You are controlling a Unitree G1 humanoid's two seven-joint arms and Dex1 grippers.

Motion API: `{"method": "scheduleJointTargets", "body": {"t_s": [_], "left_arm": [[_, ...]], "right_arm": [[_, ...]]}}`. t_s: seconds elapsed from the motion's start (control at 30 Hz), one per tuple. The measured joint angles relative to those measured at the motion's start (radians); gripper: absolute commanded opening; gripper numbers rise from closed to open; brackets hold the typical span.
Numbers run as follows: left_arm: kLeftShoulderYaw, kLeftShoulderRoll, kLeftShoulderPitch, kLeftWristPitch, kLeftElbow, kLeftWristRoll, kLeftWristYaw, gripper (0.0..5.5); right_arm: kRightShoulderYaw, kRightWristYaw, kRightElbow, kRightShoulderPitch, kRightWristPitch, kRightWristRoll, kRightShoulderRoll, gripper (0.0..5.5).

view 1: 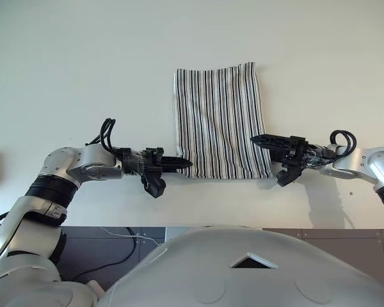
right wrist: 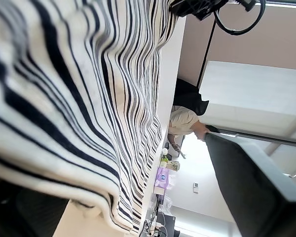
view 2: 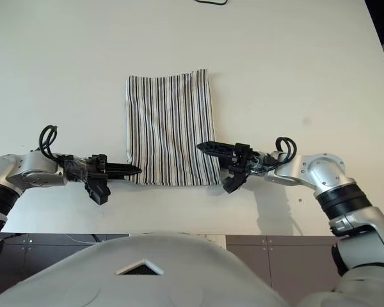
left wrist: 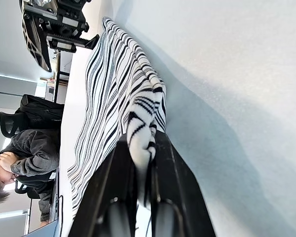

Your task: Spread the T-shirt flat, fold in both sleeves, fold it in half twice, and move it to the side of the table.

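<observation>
Left tool (view 1: 185, 164) clenched on near corner of T-shirt (view 1: 219, 118), right tool (view 1: 257, 139) released, long axis front-to-back.

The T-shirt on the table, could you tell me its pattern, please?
The T-shirt has narrow dark and white stripes, clearest in the left eye view.

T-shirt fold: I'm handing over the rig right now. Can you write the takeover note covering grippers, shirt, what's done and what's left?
Left gripper: fingers shut on the near left corner of the T-shirt; the wrist view shows fabric pinched between them.
Right gripper: at the near right corner, over the fabric; open, holding nothing.
T-shirt: a flat striped rectangle in the middle of the table, with no sleeves sticking out.
Done: spread flat, sleeves apparently folded in.
Left: the folds in half (I cannot tell how many are already made), then the move to the side of the table.
</observation>
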Motion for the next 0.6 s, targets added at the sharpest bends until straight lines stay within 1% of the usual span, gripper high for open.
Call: {"method": "scheduleJointTargets", "body": {"t_s": [0.17,0.37,0.6], "left_arm": [[0.005,-0.001,0.01,0.004,-0.005,0.0,0.0,0.12],[0.006,-0.002,0.01,0.005,-0.004,0.0,0.0,0.12],[0.008,-0.002,0.014,0.01,-0.01,0.0,-0.001,0.12]], "right_arm": [[0.013,0.008,-0.064,0.064,0.001,0.046,-0.014,4.35],[0.019,0.038,-0.045,0.048,-0.002,0.092,-0.013,4.35],[0.043,0.035,-0.092,0.045,0.014,0.049,-0.04,4.35]]}}
